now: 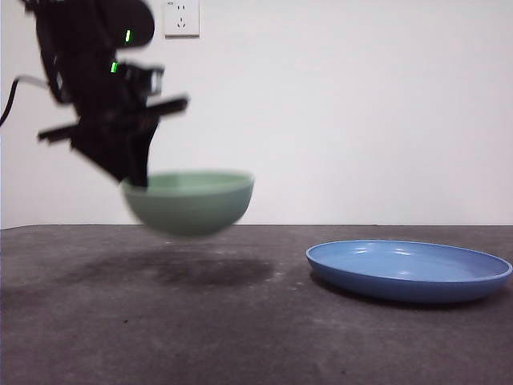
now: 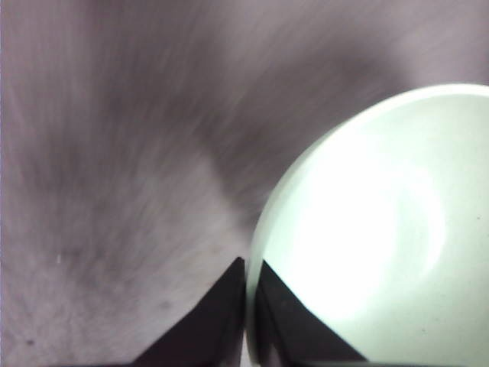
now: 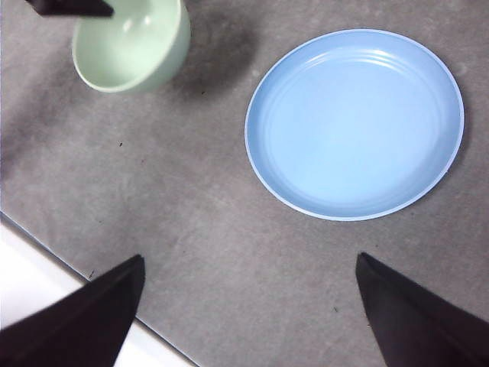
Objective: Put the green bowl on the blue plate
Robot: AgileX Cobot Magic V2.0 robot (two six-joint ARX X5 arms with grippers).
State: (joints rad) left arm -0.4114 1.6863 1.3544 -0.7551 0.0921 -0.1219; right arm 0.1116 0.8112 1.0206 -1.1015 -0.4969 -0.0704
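Left end effector (image 1: 138, 178) grips green bowl (image 1: 191, 200) aloft; no legible writing.

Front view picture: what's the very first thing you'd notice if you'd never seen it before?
The green bowl hanging in the air above the dark table, with its shadow on the surface below. The left gripper pinches its rim on one side, jaws closed on the edge. Off to the side, the blue plate lies flat on the table with nothing on it, apart from the bowl. The right gripper waits open above the table.
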